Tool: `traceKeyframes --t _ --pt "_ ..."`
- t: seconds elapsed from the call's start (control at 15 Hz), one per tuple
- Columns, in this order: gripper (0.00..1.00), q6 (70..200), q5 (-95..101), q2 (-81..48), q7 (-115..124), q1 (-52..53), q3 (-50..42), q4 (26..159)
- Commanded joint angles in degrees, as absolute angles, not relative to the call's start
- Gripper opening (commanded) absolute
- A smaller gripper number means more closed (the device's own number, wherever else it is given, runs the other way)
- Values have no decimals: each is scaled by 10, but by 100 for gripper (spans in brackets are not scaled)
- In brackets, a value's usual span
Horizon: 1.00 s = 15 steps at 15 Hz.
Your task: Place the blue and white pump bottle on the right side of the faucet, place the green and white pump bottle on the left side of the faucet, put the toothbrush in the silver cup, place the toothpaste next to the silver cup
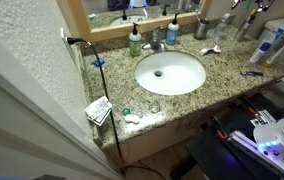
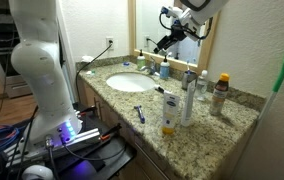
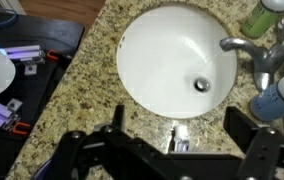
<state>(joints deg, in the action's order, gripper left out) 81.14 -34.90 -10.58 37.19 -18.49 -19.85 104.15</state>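
step: green bottle (image 1: 135, 40), blue bottle (image 1: 172, 32) seemingly flank faucet (image 1: 157, 43) | fingers (image 3: 267, 155) apart, empty, over counter right of sink | next: toothbrush (unlocated) into cup (image 1: 202, 30)

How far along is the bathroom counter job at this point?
Looks done: the green and white pump bottle and the blue and white pump bottle stand on opposite sides of the faucet. In hand: nothing; the gripper hangs open above the counter right of the sink. Left: the toothbrush and toothpaste steps cannot be judged, because things around the silver cup are too small.
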Motion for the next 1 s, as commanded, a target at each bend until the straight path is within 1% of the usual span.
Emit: traceKeyframes --t 0.0,0.2,0.33,0.4,0.47,0.67,0.93 --pt "100 949 -307 -102 374 -160 -190 1123" --pt "100 1047 -310 -109 369 -145 -178 1189" --pt "100 1102 -360 -115 330 -145 -164 1218" --pt "100 1095 -375 -116 330 -149 -163 1218" --pt "100 1076 -348 -124 350 -146 -166 1199" --pt "100 1083 -365 -126 343 -145 -164 1207" --pt "100 1197 -369 -165 361 -121 -150 1211"
